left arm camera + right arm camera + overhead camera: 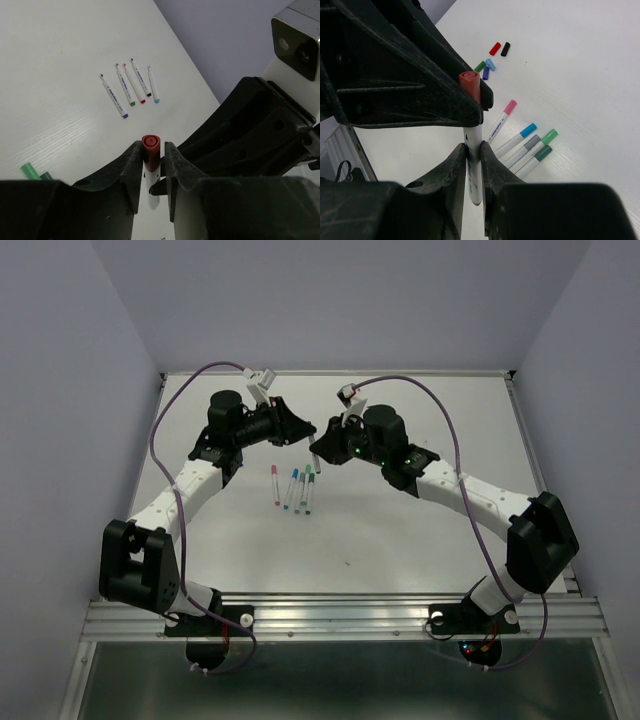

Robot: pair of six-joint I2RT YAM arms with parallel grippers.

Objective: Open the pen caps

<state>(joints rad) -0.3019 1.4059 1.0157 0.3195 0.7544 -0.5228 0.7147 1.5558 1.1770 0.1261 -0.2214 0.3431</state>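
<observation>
at lower centre the right gripper [473,150] pinches a white pen [474,175] that stands upright. its brown-red cap [470,81] sits in the left gripper [480,94], which fills the upper left. five capped pens [515,141] lie right of centre, and five loose caps [494,48] lie near the top.

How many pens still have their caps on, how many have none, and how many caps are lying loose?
Capped white marker pens lying down: 5
Uncapped white marker pens lying down: 5
Reddish-brown-capped white pen held by the left gripper and right gripper: 1
Loose small plastic caps: 5
Total: 16
</observation>
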